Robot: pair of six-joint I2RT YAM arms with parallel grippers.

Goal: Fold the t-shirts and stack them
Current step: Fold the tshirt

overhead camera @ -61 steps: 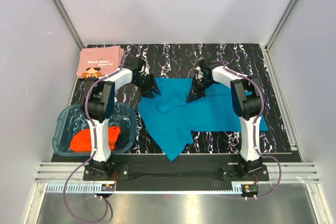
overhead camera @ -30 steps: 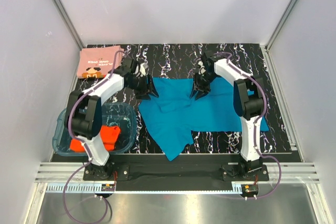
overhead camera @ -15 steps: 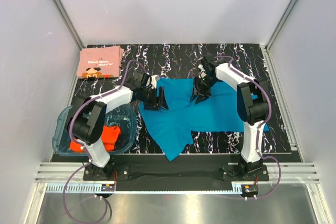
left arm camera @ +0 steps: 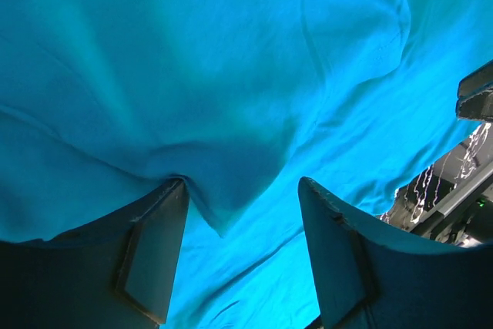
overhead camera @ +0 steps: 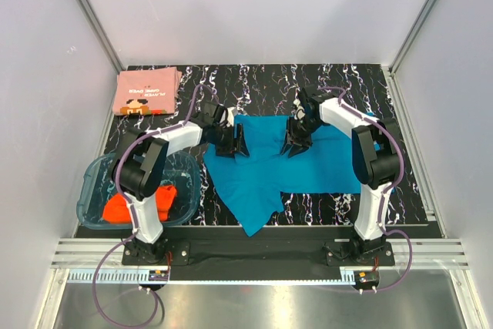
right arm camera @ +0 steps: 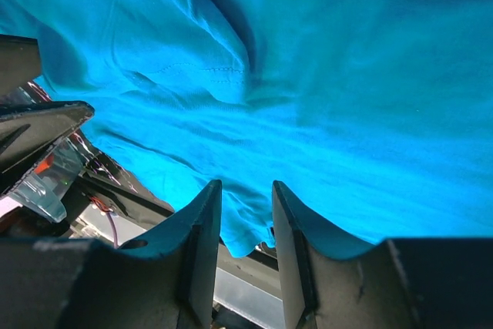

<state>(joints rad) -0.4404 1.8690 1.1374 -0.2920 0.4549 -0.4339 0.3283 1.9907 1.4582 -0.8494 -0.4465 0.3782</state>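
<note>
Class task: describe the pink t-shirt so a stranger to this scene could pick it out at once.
Start at the black marbled table and go to its far left corner. There lies the pink t-shirt. Unlike the spread teal shirt and the crumpled orange shirt in the tub, it is neatly folded and bears dark print.

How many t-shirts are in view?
3. A teal-blue t-shirt spread mid-table, an orange-red t-shirt in the clear tub at near left, a salmon-pink printed t-shirt folded at the far-left corner. Others may be hidden.
</note>
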